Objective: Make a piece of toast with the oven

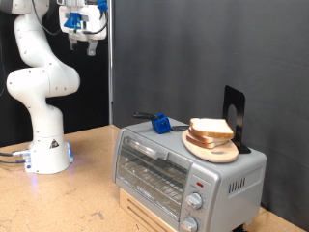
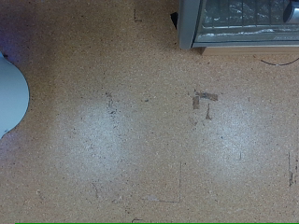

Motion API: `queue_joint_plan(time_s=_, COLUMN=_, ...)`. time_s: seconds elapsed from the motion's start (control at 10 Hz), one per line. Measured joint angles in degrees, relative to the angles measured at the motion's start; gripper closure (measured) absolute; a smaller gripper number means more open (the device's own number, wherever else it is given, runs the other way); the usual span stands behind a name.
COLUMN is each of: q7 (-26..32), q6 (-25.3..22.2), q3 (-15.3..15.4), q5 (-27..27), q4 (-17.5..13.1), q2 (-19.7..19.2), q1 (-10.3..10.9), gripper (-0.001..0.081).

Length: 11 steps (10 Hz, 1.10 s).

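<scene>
The oven (image 1: 183, 174) is a small silver box at the exterior view's lower right, its glass door closed and two round knobs (image 1: 195, 201) on its front. Pale bread slices (image 1: 210, 128) with tan crusts lie piled on a round wooden plate (image 1: 214, 150) on the oven's roof; I cannot single out the piece of toast among them. My gripper (image 1: 84, 41) hangs high at the exterior view's top left, far from the oven, open with nothing between its fingers. The wrist view shows no fingers, only the cork tabletop (image 2: 140, 121), a corner of the oven (image 2: 243, 23) and the edge of the arm's white base.
A blue object (image 1: 161, 124) with a dark handle lies on the oven's roof beside the plate. A black stand (image 1: 235, 116) rises behind the bread. The arm's white base (image 1: 46, 155) stands at the exterior view's left. A dark curtain hangs behind.
</scene>
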<state>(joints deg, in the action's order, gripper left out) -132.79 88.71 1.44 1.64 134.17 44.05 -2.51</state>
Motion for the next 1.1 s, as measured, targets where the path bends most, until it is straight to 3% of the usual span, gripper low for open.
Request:
queue_joint_plan(time_s=0.2, q7=13.04, q6=2.40, q3=-1.84, q5=0.00, q4=0.11, q2=-0.12, q1=1.44, gripper=0.0124)
queue_joint_plan(time_s=0.4, q7=27.96, q6=9.93, q3=-5.36, q5=0.00, q4=0.39, q2=-2.15, q1=3.26, gripper=0.0124)
queue_joint_plan(time_s=0.5, q7=33.10, q6=12.13, q3=-6.55, q5=0.00, q4=0.01, q2=-4.05, q1=4.84, gripper=0.0124)
queue_joint_plan(time_s=0.6, q7=31.52, q6=11.70, q3=-6.52, q5=0.09, q4=0.02, q2=-3.93, q1=4.60, gripper=0.0124)
queue_joint_plan(time_s=0.9, q7=49.13, q6=10.18, q3=-13.22, q5=10.47, q4=-0.35, q2=-5.06, q1=8.95, gripper=0.0124)
queue_joint_plan(time_s=1.1, q7=63.90, q6=12.88, q3=-17.82, q5=15.86, q4=-1.46, q2=-9.45, q1=13.29, gripper=0.0124)
